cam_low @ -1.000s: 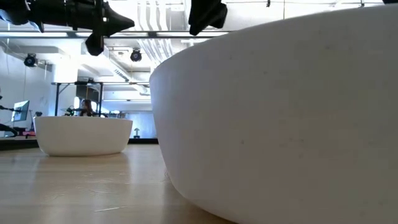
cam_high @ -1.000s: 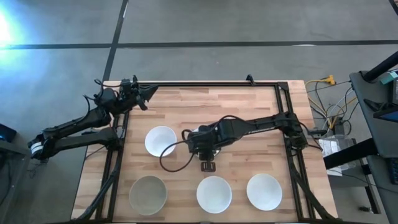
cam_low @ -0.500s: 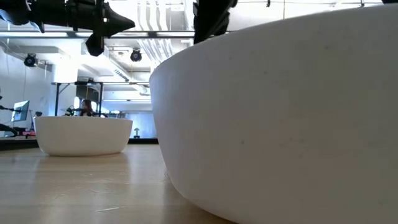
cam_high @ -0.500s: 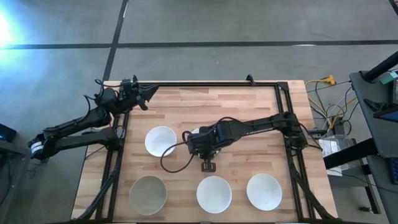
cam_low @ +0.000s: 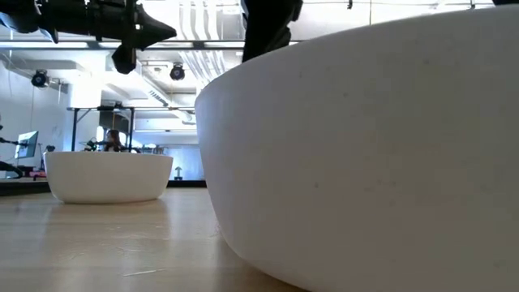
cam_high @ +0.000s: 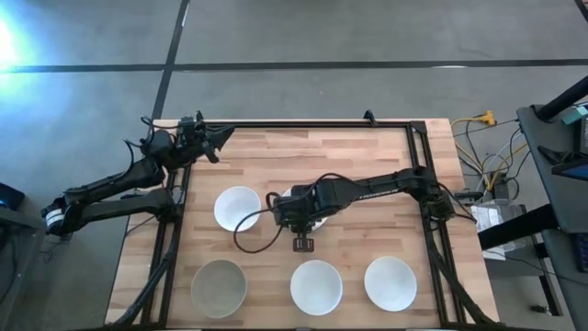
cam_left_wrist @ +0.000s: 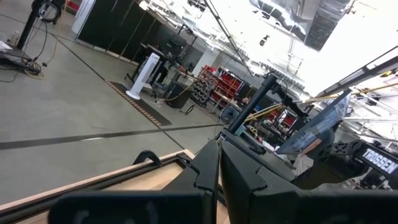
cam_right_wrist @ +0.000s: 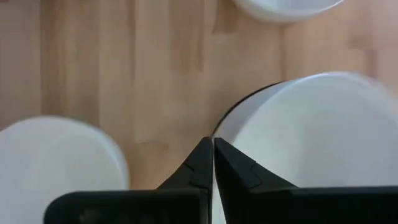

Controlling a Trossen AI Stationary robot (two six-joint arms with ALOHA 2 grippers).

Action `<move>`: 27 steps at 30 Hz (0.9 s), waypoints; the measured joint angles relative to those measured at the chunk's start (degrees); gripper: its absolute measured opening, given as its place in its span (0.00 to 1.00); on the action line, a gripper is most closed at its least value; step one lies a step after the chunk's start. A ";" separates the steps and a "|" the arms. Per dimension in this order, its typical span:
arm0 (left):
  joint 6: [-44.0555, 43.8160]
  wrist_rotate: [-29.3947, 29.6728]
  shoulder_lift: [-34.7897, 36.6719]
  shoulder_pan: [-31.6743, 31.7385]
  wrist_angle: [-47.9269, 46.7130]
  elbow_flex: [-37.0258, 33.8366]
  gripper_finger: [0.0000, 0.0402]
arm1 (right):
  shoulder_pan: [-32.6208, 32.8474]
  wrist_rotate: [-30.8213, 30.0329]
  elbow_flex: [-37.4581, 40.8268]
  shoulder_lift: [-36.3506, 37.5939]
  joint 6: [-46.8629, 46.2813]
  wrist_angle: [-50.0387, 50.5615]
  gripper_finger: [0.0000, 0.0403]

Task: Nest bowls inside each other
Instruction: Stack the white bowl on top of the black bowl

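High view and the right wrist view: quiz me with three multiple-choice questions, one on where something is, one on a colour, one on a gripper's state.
1. Where is the left gripper?
A. Over the table's left corner at the top of the high view
B. Over the grey bowl
C. Inside a white bowl

2. In the row of three bowls along the bottom of the high view, what colour is the leftmost bowl?
A. Black
B. Grey
C. Red

3. How are the fingers of the right gripper?
A. Spread wide
B. Clamped on a spoon
C. Shut, holding nothing

Answers: 1 A, its tip sits by the frame at that corner. 2 B, it is duller than the two white bowls beside it. 3 C, the right wrist view shows the fingertips meeting.
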State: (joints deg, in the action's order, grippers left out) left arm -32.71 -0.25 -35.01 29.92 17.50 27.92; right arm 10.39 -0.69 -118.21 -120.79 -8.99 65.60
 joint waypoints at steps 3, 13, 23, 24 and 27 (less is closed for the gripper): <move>0.00 0.00 0.01 -0.01 0.00 0.00 0.00 | -0.66 -1.00 -1.25 0.38 0.00 -0.01 0.02; 0.00 0.00 -0.60 -0.01 -0.02 0.00 0.00 | -1.31 -0.39 -0.20 -0.96 1.00 1.05 0.02; 0.00 -0.51 -0.47 -0.01 0.01 0.00 0.00 | -3.31 -2.24 -0.57 -0.88 -0.46 1.66 0.02; 0.00 -0.58 -0.47 -0.03 -0.01 0.00 0.00 | -3.82 -2.84 -0.30 -0.99 -0.44 1.89 0.02; 0.00 -0.82 -0.44 -0.03 -0.01 0.00 0.00 | -5.56 -3.45 0.17 -1.06 0.70 0.00 0.02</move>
State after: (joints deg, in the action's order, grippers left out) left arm -32.71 -1.07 -35.45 29.89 17.49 27.92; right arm 4.84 -4.14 -118.04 -121.85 -8.29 65.60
